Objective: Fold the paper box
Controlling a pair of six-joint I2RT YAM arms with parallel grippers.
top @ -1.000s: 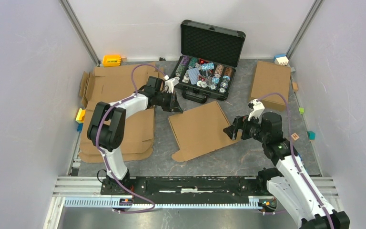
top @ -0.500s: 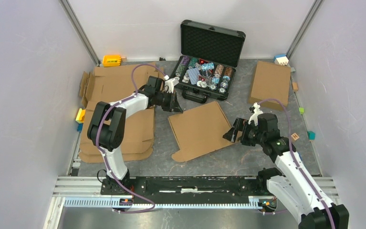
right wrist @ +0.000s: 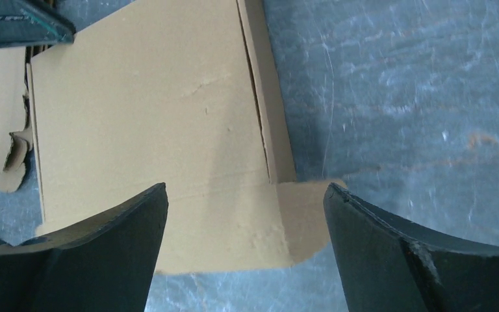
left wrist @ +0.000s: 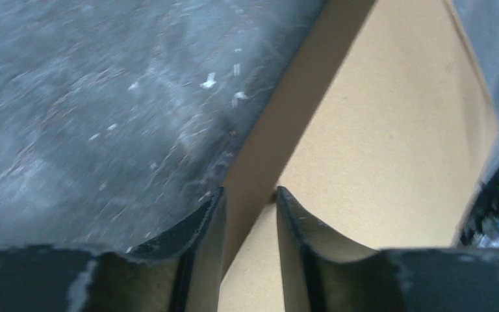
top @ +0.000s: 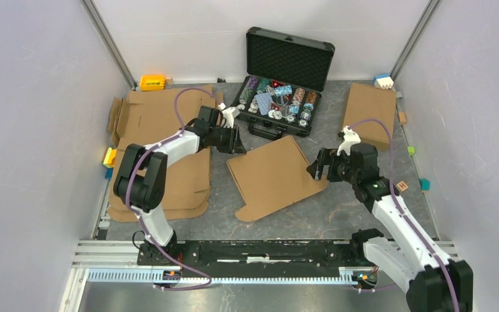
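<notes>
the paper box point(top: 274, 177) lies flat on the table point(top: 338, 218) in the middle of the top view, just below the black case point(top: 290, 62). the left claw point(left wrist: 249, 195) sits at its upper left corner with a cardboard edge between two nearly closed fingers. the view is blurry, so i cannot tell if it pinches or is loose. the right claw point(right wrist: 245, 195) is wide open, holding nothing, over the right edge and its thin side flap point(right wrist: 271, 117). i think it should close on that flap near the fold and lift slowly, with the other corner kept down.
</notes>
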